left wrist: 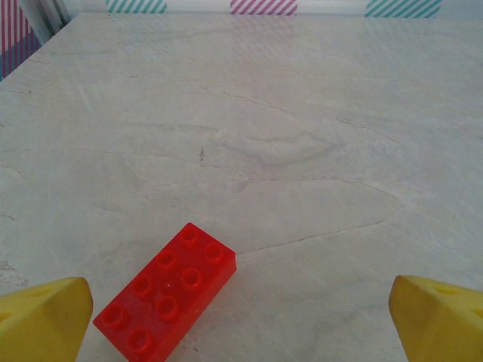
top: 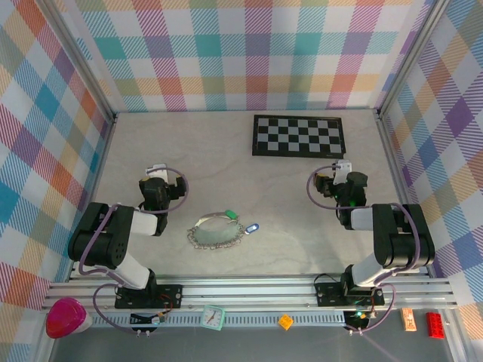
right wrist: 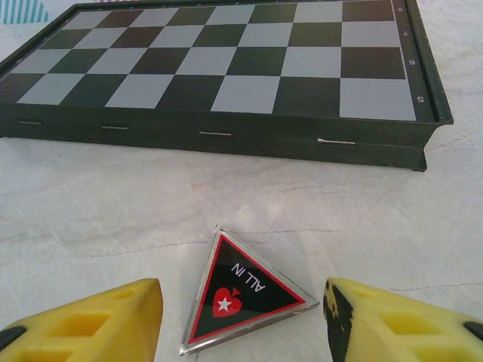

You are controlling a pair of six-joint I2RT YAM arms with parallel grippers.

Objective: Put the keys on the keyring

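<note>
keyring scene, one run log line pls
left gripper open by red block; right gripper open by red triangle; keyring on table; green key at its far edge; blue key right of it

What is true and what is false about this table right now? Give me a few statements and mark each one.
1. The blue key lies at the right side of the keyring. True.
2. The chequered board sits between the two arms' bases. False: it lies on the far part of the table, towards the right.
3. A red block lies in front of the left gripper, whose jaws are open. True.
4. The right gripper is clamped on the triangle. False: its jaws are open, with the triangle lying between them.
</note>
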